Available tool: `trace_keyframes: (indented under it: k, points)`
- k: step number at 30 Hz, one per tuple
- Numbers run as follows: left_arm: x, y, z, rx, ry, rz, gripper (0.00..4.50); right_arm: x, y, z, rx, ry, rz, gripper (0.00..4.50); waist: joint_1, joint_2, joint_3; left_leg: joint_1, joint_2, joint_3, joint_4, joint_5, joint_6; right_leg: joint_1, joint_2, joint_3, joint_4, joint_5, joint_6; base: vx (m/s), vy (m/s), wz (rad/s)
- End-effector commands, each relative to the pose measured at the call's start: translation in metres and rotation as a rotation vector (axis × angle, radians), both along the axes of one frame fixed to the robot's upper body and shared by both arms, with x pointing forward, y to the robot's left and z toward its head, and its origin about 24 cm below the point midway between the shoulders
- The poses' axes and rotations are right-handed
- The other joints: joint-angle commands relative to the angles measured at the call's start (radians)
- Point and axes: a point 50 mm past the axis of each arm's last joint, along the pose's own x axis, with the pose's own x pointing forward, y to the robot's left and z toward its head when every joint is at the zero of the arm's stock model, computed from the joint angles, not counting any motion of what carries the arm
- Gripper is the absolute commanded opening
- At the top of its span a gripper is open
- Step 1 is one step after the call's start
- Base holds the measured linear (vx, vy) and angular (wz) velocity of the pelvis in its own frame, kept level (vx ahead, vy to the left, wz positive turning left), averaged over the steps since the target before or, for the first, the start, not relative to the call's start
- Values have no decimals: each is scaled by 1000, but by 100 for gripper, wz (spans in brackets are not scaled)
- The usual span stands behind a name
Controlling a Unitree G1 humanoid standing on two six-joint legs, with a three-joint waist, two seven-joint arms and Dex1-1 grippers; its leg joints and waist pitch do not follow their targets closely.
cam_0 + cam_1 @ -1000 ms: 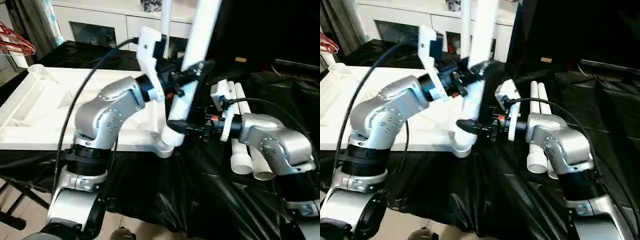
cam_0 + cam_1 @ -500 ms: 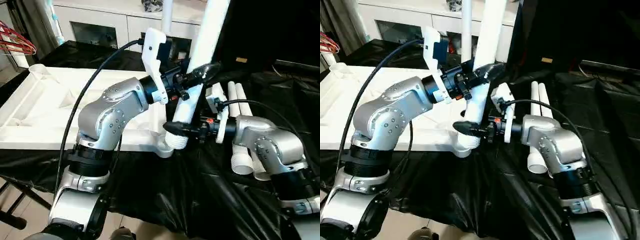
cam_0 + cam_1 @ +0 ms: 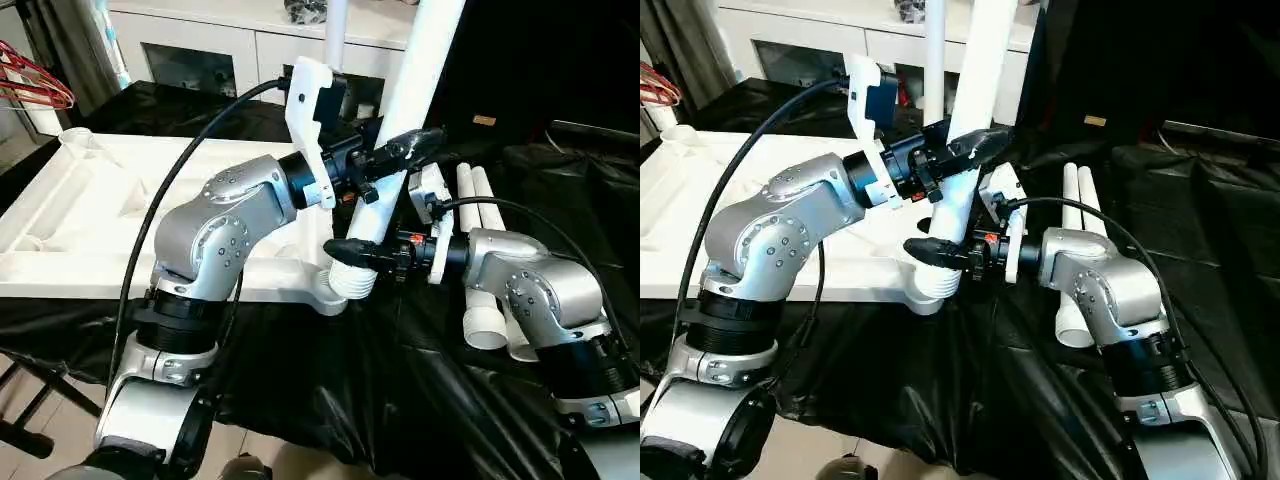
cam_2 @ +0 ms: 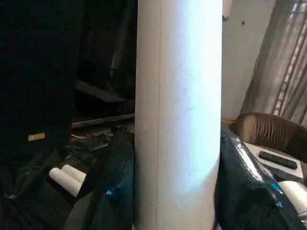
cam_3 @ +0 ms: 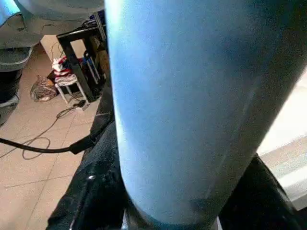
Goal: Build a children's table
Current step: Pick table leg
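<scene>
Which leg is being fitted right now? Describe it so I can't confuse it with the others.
Start at the white tabletop lying underside up on the black-covered bench. At its near right corner socket stands a tall white leg, leaning slightly. Unlike the two spare legs lying flat, both grippers clamp it: left gripper above, right gripper at its ribbed base.

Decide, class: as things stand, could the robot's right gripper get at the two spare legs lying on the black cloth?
Probably not right away. The right gripper is closed around the upright leg near its base. The spare legs lie just beside that arm with nothing covering them, so it would likely reach them once it lets go.
</scene>
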Motion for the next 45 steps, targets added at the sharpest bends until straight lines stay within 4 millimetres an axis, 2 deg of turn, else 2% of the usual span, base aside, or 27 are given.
trace_keyframes:
  k: [1,6,9,10,12,13,14,15,17,18,19,20,21,22,23,26,28,29,31,35,38,39,41,42,43,44,45]
  points:
    - [4,1,0,4,18,21,237,2,0,6,1,-38,-4,191,0,-2,-80,5,20,-5,-57,-112,6,61,-76,47,-73,-152,-156,0,0,0]
    - [4,7,2,-32,-26,70,280,1,2,6,30,-46,-29,190,-1,-3,-81,4,21,-7,-58,-107,6,62,-76,47,-71,-146,-155,0,0,0]
    - [4,11,2,-61,-37,89,288,2,3,7,49,-51,-61,190,-2,-2,-80,4,21,-7,-58,-111,7,61,-76,47,-72,-146,-155,0,0,0]
    - [3,14,1,-76,-46,95,288,4,2,6,65,-51,-98,190,-1,2,-80,4,22,-7,-59,-112,4,60,-78,48,-73,-148,-155,0,0,0]
    - [2,19,-2,-82,-64,115,288,7,1,5,85,-53,-156,190,-2,2,-82,6,23,-8,-59,-114,-2,60,-78,47,-72,-144,-155,0,0,0]
    - [0,27,-9,-59,-79,119,288,11,-2,3,92,-62,-235,190,-3,10,-81,5,24,-10,-61,-119,-6,58,-78,47,-73,-139,-155,0,0,0]
    - [-1,30,-13,-45,-82,115,288,13,-3,2,92,-67,-270,190,-6,12,-81,5,24,-10,-63,-130,-17,56,-79,47,-73,-147,-150,0,0,0]
    - [-2,33,-16,-33,-81,111,288,14,-4,2,93,-73,-294,190,-7,15,-81,10,23,-9,-64,-145,-25,55,-75,46,-72,-159,-145,0,0,0]
    - [-5,38,-23,0,-74,83,288,17,-7,-1,99,-83,-347,190,-8,18,-80,12,22,-8,-65,-159,-31,53,-74,47,-74,-175,-139,0,0,0]
    - [-8,42,-29,28,-66,47,288,18,-10,-4,108,-82,-387,190,-8,16,-80,13,22,-7,-65,-161,-30,52,-74,48,-76,-180,-137,0,0,0]
    - [-8,42,-29,28,-66,47,288,18,-10,-4,108,-82,-387,190,-11,18,-78,10,21,-8,-69,-168,-33,52,-74,47,-75,-194,-133,0,0,0]
    - [-9,45,-34,67,-61,41,288,19,-11,-5,105,-83,-421,190,-9,14,-80,15,23,-8,-68,-170,-36,50,-73,48,-74,-186,-131,0,0,0]
    - [-10,48,-39,102,-62,38,288,19,-12,-6,98,-85,-445,190,-11,15,-79,14,23,-8,-70,-166,-34,51,-73,49,-72,-179,-135,0,0,0]
    - [-8,56,-51,202,-70,57,288,20,-14,-9,88,-87,-492,190,-8,12,-78,13,23,-9,-71,-163,-32,51,-74,48,-72,-179,-135,0,0,0]
    - [-7,62,-60,284,-85,75,288,21,-16,-11,83,-88,-514,190,-11,13,-76,10,22,-11,-74,-167,-30,51,-73,48,-76,-201,-115,0,0,0]
    - [-6,77,-95,575,-135,80,288,21,-21,-22,33,-92,-560,190,-20,13,-76,12,20,-10,-76,-174,-36,50,-74,52,-82,-234,-76,0,0,0]
    - [-10,83,-111,649,-120,50,288,19,-23,-26,5,-95,-578,190,-25,15,-78,13,21,-9,-76,-167,-46,50,-75,53,-76,-214,-79,0,0,0]
    - [-14,88,-122,686,-97,13,288,16,-24,-29,-9,-94,-583,190,-26,17,-79,14,22,-9,-75,-165,-48,50,-77,52,-73,-192,-98,0,0,0]
    - [-19,93,-132,724,-77,-24,288,11,-26,-32,-20,-88,-587,190,-28,12,-78,13,23,-8,-76,-165,-44,51,-76,53,-71,-172,-114,0,0,0]
    - [-23,99,-143,762,-61,-61,288,4,-30,-37,-37,-78,-586,190,-28,12,-76,14,24,-7,-76,-174,-33,51,-79,54,-71,-176,-130,0,0,0]
    - [-19,106,-150,828,-64,-41,288,2,-30,-39,-51,-77,-577,190,-30,13,-73,15,22,-6,-76,-192,-28,48,-79,55,-80,-226,-114,0,0,0]
    - [-18,106,-151,835,-67,-33,270,1,-30,-39,-52,-77,-577,190,-31,13,-74,15,23,-6,-77,-196,-31,49,-79,55,-79,-231,-113,0,0,0]
    - [-13,113,-155,883,-64,-21,252,0,-30,-39,-56,-79,-571,190,-31,24,-73,17,23,-9,-78,-216,-38,46,-80,55,-81,-254,-112,0,0,0]
    - [-13,113,-155,883,-64,-21,252,0,-30,-39,-56,-79,-571,190,-32,20,-73,18,22,-7,-78,-222,-38,45,-78,55,-86,-258,-109,0,0,0]
    - [-10,118,-156,899,-61,-29,249,-2,-29,-40,-65,-81,-557,190,-31,25,-74,19,23,-10,-78,-226,-42,46,-81,55,-82,-256,-114,0,0,0]
    - [-9,119,-156,902,-57,-33,221,-3,-29,-40,-71,-83,-550,190,-31,25,-74,20,23,-9,-78,-234,-44,46,-80,55,-84,-256,-115,0,0,0]
    - [-8,119,-156,904,-58,-37,221,-4,-30,-40,-75,-84,-546,190,-31,23,-74,19,24,-11,-79,-235,-44,48,-80,55,-83,-247,-119,0,0,0]
